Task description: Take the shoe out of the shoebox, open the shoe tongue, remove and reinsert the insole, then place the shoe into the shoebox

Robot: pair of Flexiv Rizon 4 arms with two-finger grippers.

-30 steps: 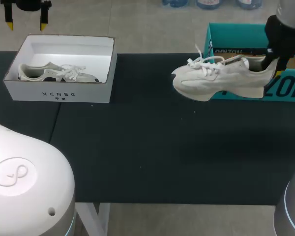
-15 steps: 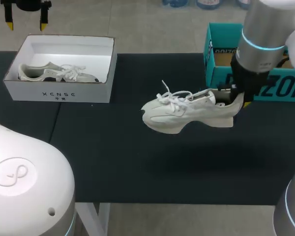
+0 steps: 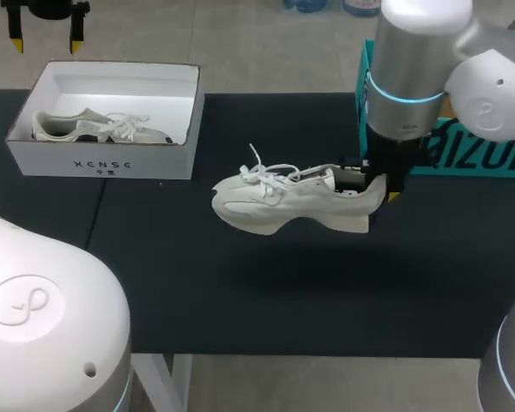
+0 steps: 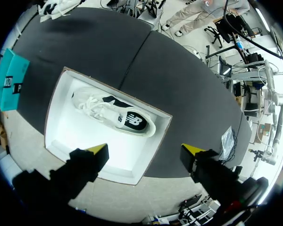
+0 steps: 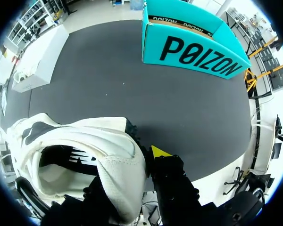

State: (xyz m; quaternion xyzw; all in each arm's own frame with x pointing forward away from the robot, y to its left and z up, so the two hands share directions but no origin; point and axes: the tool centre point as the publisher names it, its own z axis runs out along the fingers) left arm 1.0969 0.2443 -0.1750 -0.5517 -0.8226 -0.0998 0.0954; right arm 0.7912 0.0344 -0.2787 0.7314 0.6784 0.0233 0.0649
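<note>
A white laced shoe (image 3: 283,202) hangs above the middle of the black table, toe pointing left. My right gripper (image 3: 379,184) is shut on its heel. In the right wrist view the heel collar (image 5: 118,174) sits between the fingers, one yellow tip (image 5: 159,151) outside it and the other hidden inside the shoe (image 5: 75,141). The teal shoebox (image 3: 489,154) stands behind the right arm at the back right; it also shows ahead of the gripper (image 5: 193,47). My left gripper (image 3: 45,41) hovers open beyond the far left corner, nothing between its fingers (image 4: 145,150).
A white shoebox (image 3: 103,160) stands at the back left with another white shoe (image 3: 94,127) lying in it. The left wrist view looks straight down into that box (image 4: 61,141) and its shoe (image 4: 115,115). Bare black tabletop (image 3: 266,292) lies under and in front of the held shoe.
My right arm has carried the shoe away from the teal shoebox, leftward and toward the front, to over the middle of the table. The left arm has kept still.
</note>
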